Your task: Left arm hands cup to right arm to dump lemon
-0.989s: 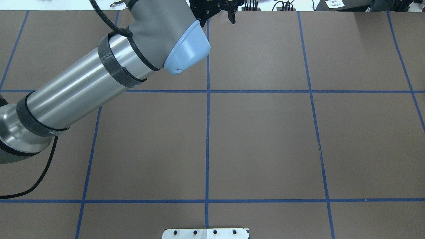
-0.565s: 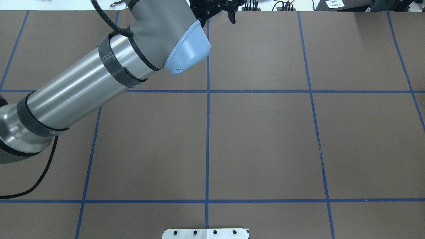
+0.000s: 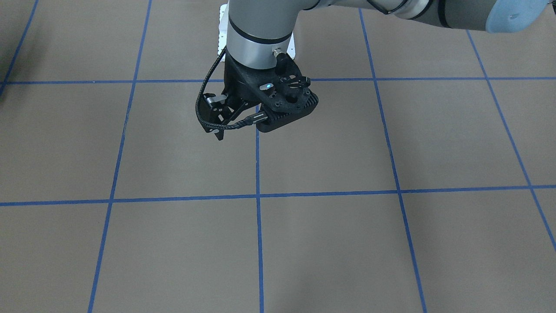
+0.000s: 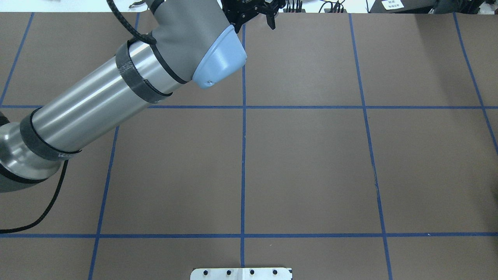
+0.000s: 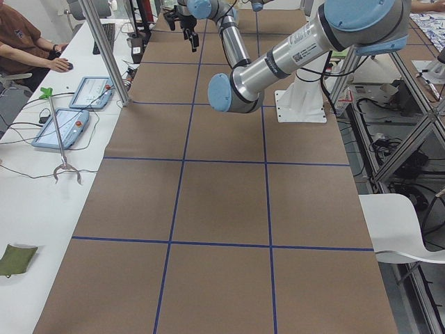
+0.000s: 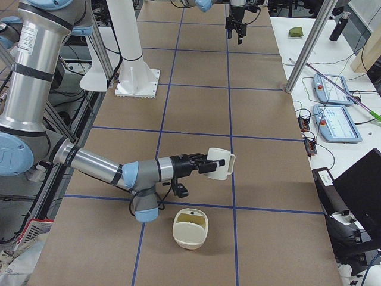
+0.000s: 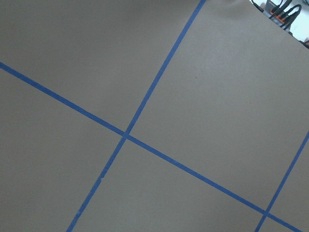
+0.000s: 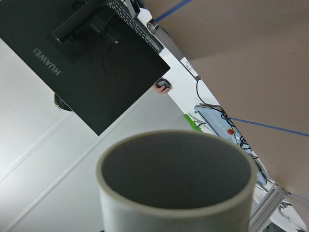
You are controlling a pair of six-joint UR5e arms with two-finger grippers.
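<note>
Left arm out over the far table edge; cup at the right arm's tip

The brown table [image 4: 311,163], squared by blue tape lines [image 4: 243,163], spread wide around the left arm [image 4: 97,105], which reached across to the far edge. There the left gripper [image 4: 253,21] hung above the surface with its fingers spread and nothing between them. Only the view from the robot's right showed the right arm [image 6: 101,167], stretched high above the table's near end. The cup [image 6: 219,164] was at the tip of the right gripper [image 6: 199,165], off the table and tipped on its side. That view could not show whether the fingers pinched it. A cream container [image 6: 190,239] stood just beside and below; whether the lemon lay inside was too small to tell. The right wrist view looked into the cup's greyish inside.
</note>
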